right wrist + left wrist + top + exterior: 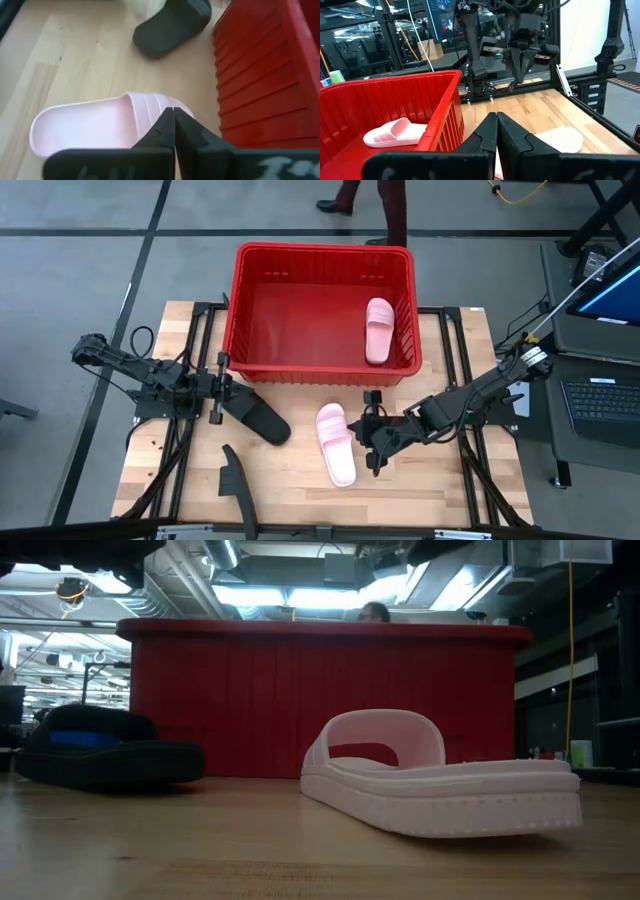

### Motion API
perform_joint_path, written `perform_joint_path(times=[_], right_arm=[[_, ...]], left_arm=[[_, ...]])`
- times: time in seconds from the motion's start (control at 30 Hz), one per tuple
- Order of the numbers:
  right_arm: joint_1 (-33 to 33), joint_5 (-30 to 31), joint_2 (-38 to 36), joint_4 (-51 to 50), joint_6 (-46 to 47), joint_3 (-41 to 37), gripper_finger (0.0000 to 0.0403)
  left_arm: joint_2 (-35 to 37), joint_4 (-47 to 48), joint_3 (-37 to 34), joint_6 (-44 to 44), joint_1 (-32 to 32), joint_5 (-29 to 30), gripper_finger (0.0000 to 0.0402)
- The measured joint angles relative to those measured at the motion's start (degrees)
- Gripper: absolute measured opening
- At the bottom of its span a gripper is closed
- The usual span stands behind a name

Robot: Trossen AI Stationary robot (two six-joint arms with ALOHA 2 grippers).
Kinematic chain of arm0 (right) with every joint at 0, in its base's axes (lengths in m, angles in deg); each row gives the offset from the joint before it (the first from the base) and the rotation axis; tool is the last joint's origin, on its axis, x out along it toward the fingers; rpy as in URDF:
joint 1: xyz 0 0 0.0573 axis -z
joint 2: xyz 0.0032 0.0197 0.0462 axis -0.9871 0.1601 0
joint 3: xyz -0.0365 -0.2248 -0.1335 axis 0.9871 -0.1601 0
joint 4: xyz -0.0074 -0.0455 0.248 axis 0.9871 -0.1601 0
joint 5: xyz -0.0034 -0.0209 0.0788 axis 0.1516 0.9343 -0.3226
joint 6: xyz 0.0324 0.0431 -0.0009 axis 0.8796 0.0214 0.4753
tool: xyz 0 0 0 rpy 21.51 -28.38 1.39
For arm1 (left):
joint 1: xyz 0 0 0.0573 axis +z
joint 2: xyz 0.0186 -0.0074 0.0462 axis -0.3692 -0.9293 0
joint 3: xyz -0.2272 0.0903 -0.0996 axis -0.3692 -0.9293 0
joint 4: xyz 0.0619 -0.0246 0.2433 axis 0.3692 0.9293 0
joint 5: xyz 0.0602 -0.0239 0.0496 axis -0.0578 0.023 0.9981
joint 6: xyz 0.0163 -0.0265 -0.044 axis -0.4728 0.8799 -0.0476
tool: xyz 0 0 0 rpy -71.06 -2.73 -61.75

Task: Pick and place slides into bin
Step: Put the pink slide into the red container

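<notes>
The red bin [325,310] stands at the table's far middle, with one light pink slide [379,330] lying on its floor at the right; that slide also shows in the left wrist view [395,132]. A second pink slide [336,443] lies sole-down on the table in front of the bin. One black slide [255,416] lies left of it. Another black slide [235,485] lies near the front left edge. My left gripper [232,392] is shut and empty, raised by the first black slide. My right gripper [362,438] is shut and empty, raised beside the pink slide's strap [160,107].
Bare wooden tabletop [440,490] lies right of and in front of the pink slide. A laptop [605,395] sits off the table's right side. A person's legs [385,205] stand beyond the bin's far wall.
</notes>
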Motion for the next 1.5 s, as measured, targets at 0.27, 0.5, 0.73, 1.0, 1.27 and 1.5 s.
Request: perform_joint_path(times=[0.27,0.5,0.73,1.0,1.27,1.5], right_arm=[[-2.49,0.17,7.47,-6.50,4.49,6.82,0.0002],[-3.98,0.18,16.57,-14.90,9.13,16.91,0.0002],[-5.26,0.03,24.28,-20.44,8.90,26.59,0.0002],[-5.39,0.27,30.27,-28.68,9.06,33.07,0.0002],[-4.70,0.30,31.40,-30.46,11.98,32.89,0.0027],[-4.06,2.13,31.40,-29.72,12.45,32.87,0.0062]], left_arm=[[0.00,0.05,0.00,3.92,0.00,0.00,0.0002],[0.02,0.14,0.00,4.48,0.00,-1.57,0.0002],[0.00,1.00,0.00,6.10,0.00,-1.64,0.0002],[0.00,2.94,0.00,9.01,-0.04,-3.08,0.0002],[0.02,3.03,0.00,8.97,0.00,-3.13,0.0002],[0.02,3.03,0.00,8.87,0.00,-2.64,0.0002]])
